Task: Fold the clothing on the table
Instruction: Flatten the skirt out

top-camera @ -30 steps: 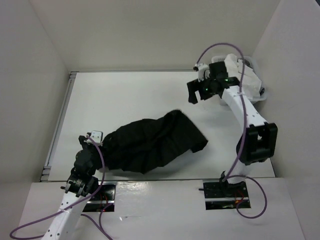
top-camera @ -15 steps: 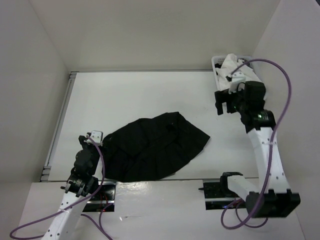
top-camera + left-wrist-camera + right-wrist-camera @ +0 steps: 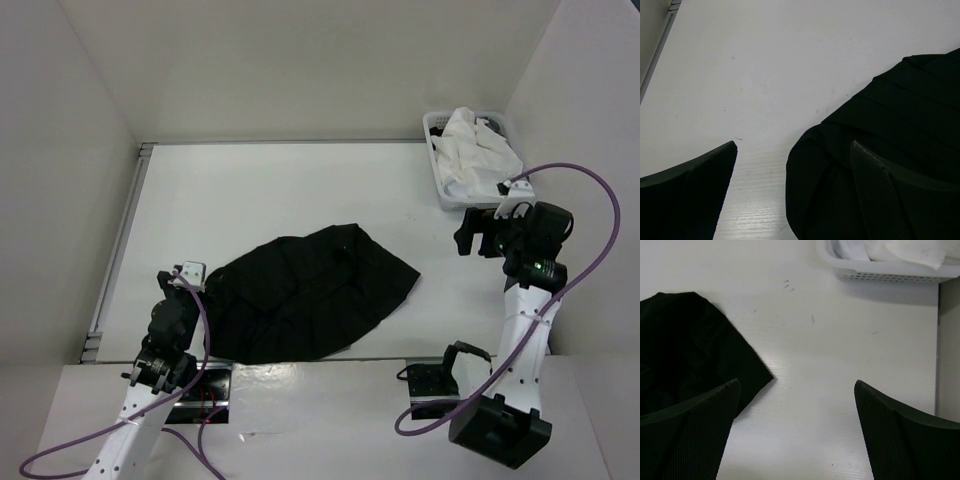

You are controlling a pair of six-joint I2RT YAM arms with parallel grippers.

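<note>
Plainly, the folding has hardly begun. The black pleated skirt (image 3: pixel 310 300) lies on the near, left-of-centre part of the white table (image 3: pixel 280 190) as one loose, lopsided heap. Its outline is irregular, with one pointed corner reaching out to the right and a rounded bulge at the near left. In the left wrist view a few pleats run in soft ridges across the cloth and the edge curls under itself, so it is neither spread flat nor laid in a neat fold. No straight folded edge shows in any view.

The left gripper (image 3: pixel 794 146) sits low at the skirt's near-left edge with its jaws spread wide. One finger is over the black fabric and the other over bare table. Nothing is pinched between them, and I cannot tell whether the finger touches the cloth.

The right gripper (image 3: pixel 797 384) hangs above bare table to the right of the skirt's pointed corner, with its jaws also spread and empty. The white plastic basket (image 3: pixel 437 165), holding a white garment (image 3: pixel 478 150), stands at the far right corner, well apart from the skirt.

By my judgement, all the real work is left. The skirt must be smoothed out to its trapezoid shape, then gripped at an edge and folded over on itself.
</note>
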